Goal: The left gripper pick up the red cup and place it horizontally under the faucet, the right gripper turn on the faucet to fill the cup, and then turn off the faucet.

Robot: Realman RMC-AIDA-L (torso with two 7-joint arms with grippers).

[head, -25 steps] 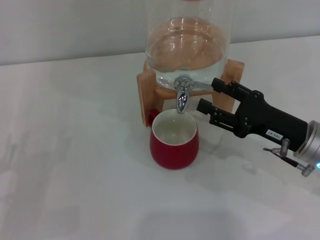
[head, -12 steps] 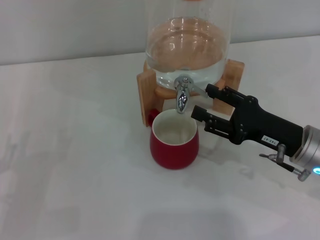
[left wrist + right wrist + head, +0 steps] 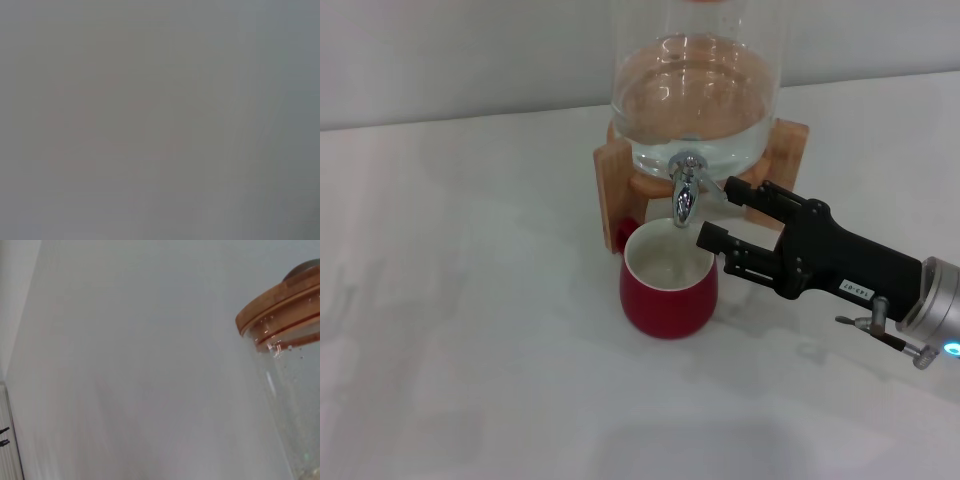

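The right gripper (image 3: 722, 213), a black blocky two-finger unit with a small white label on a silver-grey wrist showing a blue light, is seen entering from the lower right of the head view and reaching up and left toward the centre. Its fingers are held apart, one finger (image 3: 757, 195) lying just right of the tap and the other (image 3: 728, 243) lower, over the right edge of the mug's rim; nothing is gripped between them. The faucet (image 3: 684, 189), a small shiny chrome tap with a downward spout, is seen at upper centre, just beside the upper finger; whether they touch cannot be told. It is mounted on a clear glass dispenser (image 3: 692, 95) that is set in a light wooden stand (image 3: 616, 180) and is seen to hold clear water in its lower part. The red cup (image 3: 668, 280), a squat rounded dark-red ceramic mug with a cream-white inside, is stood upright on the white tabletop (image 3: 470, 350) at centre frame, directly below the spout, its small red handle toward the stand. Whether water lies in the cup cannot be told. In the right wrist view the dispenser's glass wall and its round wooden lid (image 3: 280, 302) are shown at the right edge against a plain pale surface. The left gripper is not seen in any view; the left wrist view shows only uniform grey.
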